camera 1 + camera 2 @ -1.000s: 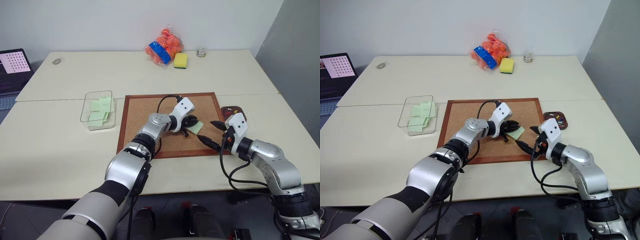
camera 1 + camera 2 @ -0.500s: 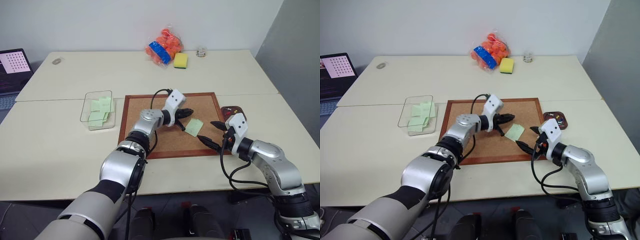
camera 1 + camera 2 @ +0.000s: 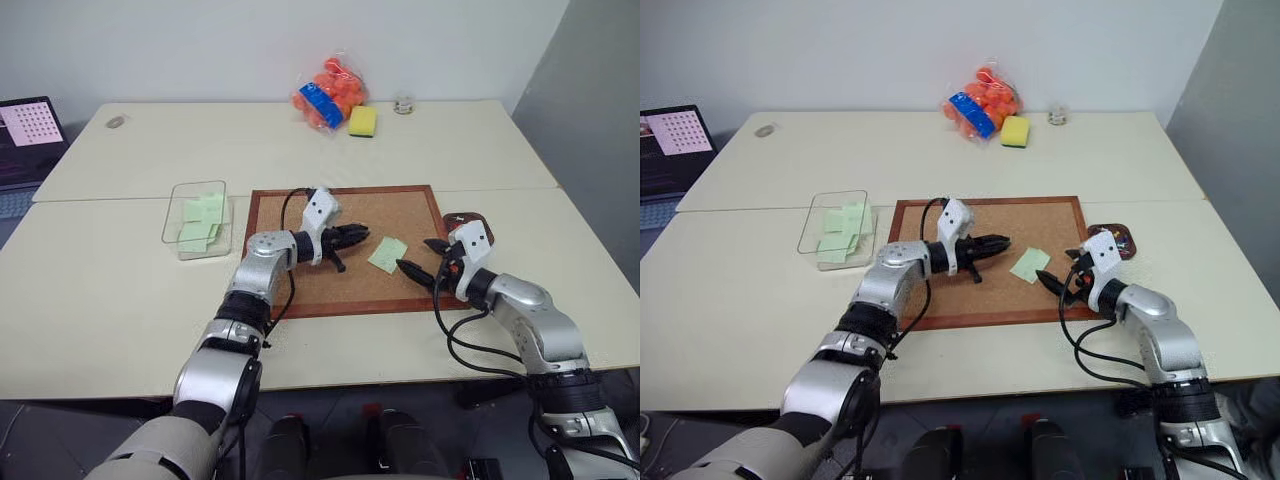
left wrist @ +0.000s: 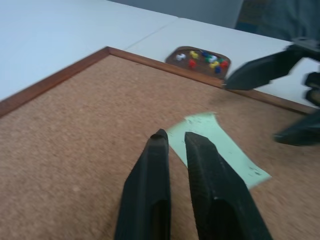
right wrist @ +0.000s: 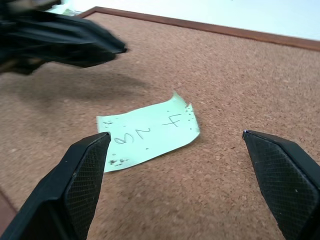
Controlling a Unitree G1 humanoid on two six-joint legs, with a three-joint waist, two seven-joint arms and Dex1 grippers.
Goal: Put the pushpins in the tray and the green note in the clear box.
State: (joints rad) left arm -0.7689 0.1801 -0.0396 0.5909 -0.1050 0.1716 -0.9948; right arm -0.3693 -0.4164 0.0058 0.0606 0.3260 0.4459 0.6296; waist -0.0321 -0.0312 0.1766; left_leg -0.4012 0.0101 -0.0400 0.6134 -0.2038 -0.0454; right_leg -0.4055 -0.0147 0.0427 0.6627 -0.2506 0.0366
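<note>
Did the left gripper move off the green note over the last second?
Yes. The left gripper drew back along the corkboard toward the clear box, leaving the green note lying free.

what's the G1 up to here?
It is clearing a corkboard. One green note lies loose on the cork, held by neither gripper. The left gripper sits just beside the note, fingers nearly together and holding nothing. The right gripper is wide open, facing the note from the other side. The pushpins are in the tray off the board's right edge, and the clear box to the left holds other green notes.
</note>
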